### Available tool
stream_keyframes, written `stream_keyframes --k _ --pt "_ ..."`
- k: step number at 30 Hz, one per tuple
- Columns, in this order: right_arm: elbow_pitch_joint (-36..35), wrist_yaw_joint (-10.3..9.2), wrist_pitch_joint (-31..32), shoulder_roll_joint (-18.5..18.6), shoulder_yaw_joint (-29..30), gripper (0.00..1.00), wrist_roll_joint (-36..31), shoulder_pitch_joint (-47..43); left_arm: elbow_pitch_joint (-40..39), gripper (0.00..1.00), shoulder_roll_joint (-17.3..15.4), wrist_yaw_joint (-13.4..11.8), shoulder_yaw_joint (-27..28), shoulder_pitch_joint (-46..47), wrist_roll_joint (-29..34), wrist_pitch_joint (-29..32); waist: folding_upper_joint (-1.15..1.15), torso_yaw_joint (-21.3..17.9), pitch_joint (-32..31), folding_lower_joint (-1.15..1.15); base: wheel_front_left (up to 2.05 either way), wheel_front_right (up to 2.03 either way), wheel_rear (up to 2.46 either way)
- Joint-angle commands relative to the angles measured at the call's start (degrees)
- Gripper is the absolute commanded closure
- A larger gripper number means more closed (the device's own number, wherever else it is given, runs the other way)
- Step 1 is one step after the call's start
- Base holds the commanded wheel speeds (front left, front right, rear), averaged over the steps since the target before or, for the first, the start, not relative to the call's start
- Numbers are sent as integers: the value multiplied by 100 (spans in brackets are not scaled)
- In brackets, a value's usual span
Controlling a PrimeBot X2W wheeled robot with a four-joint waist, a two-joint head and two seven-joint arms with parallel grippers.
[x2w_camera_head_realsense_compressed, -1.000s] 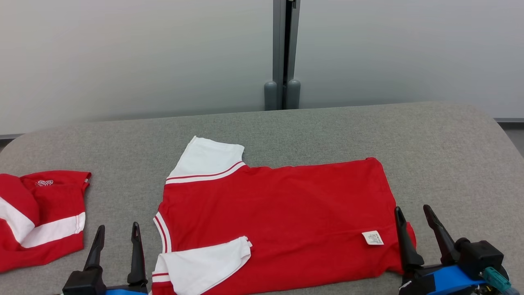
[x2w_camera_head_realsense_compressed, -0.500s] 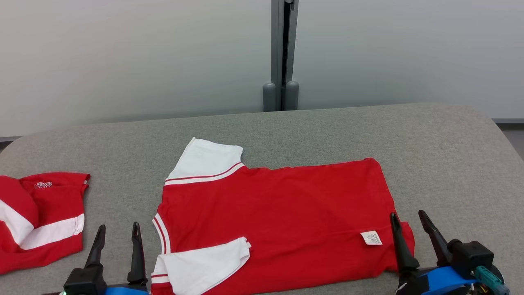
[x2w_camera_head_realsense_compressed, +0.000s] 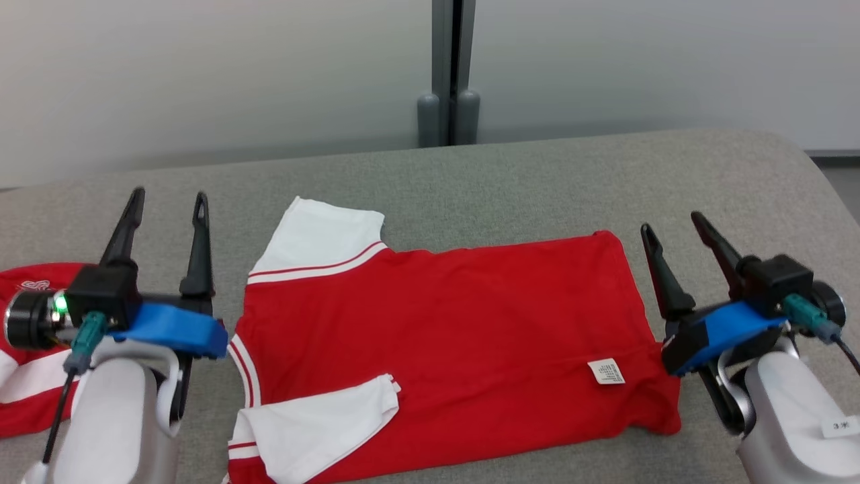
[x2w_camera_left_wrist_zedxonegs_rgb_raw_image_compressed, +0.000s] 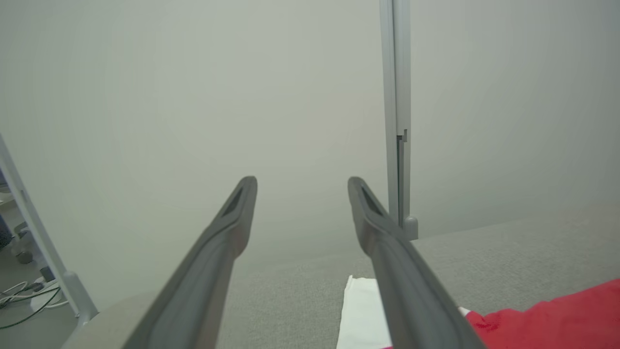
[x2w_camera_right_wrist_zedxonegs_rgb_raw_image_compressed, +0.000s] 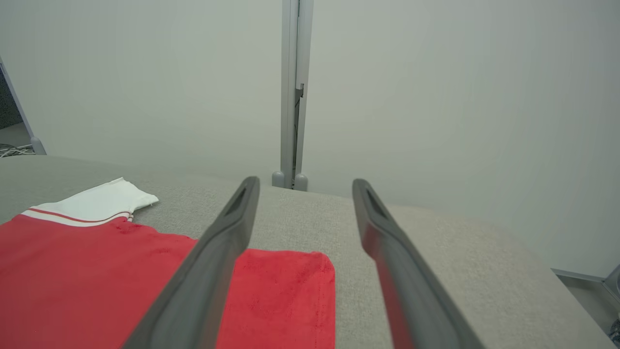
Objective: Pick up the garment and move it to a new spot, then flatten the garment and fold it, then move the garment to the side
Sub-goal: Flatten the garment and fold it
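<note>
**Garment point(x2w_camera_head_realsense_compressed: 437, 316) flat on the table, both arms now raised**

The red shirt with white sleeves lies spread on the grey table point(x2w_camera_head_realsense_compressed: 537, 161) between the two grippers, collar toward the robot's left. Since a second ago both arms have come up and forward alongside it, and the head camera has shifted too. The white tag point(x2w_camera_head_realsense_compressed: 607, 371) near the hem carries print too small to read. The left gripper point(x2w_camera_head_realsense_compressed: 169, 195) and right gripper point(x2w_camera_head_realsense_compressed: 672, 220) are spread wide, grasping and touching nothing.

Advanced since earlier frames: left end effector point(x2w_camera_head_realsense_compressed: 168, 194) and right end effector point(x2w_camera_head_realsense_compressed: 670, 222) now flank the shirt point(x2w_camera_head_realsense_compressed: 437, 316), farther up the tabletop point(x2w_camera_head_realsense_compressed: 537, 175); camera shifts slightly.
</note>
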State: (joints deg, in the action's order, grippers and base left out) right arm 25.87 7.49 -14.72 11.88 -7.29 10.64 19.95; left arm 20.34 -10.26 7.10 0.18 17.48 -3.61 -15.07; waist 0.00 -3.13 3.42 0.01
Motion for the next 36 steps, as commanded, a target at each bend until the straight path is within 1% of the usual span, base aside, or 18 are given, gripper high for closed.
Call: stream_keyframes --k 1,3,4,7,12,16,18,19,25,30,36 --pt "209 1 69 139 -138 0 95 452 239 0 -147 40 -187 530 -58 -14 0 -30 213 -1 0 0 0" --pt "436 1 171 254 -265 0 137 867 518 0 -275 48 -396 1016 -122 -12 0 -89 427 -1 0 0 0" --pt "649 1 281 293 -398 0 213 1276 815 0 -399 48 -654 1526 -332 78 0 -153 682 -1 0 0 0" --pt "997 1 465 366 -593 0 371 1787 1211 0 -617 38 -1081 2246 -663 247 0 -245 1037 -1 0 0 0" --pt "1470 1 662 404 -970 0 620 2457 1799 0 -910 39 -1765 3198 -1346 607 0 -421 1605 -1 0 0 0" --pt "1716 1 585 345 -1253 0 814 2816 2303 0 -1138 38 -2345 3734 -1717 942 0 -575 1966 -1 0 0 0" --pt "1809 1 537 306 -1402 0 902 2963 2537 0 -1208 39 -2586 3919 -1905 1066 0 -645 2114 -1 0 0 0" --pt "1809 1 537 306 -1402 0 902 2963 2537 0 -1208 39 -2586 3919 -1905 1066 0 -645 2114 -1 0 0 0" --pt "2023 1 426 202 -1842 0 1260 3277 3158 0 -1380 39 -3138 4229 -2489 1415 0 -838 2419 -1 0 0 0" --pt "2184 1 298 219 -2162 0 1494 3505 3540 0 -1515 39 -3526 4343 -2998 1652 0 -927 2619 -1 0 0 0" --pt "2304 1 203 196 -2350 0 1617 3643 3755 0 -1518 40 -3766 4306 -3389 1842 0 -959 2726 -1 0 0 0"
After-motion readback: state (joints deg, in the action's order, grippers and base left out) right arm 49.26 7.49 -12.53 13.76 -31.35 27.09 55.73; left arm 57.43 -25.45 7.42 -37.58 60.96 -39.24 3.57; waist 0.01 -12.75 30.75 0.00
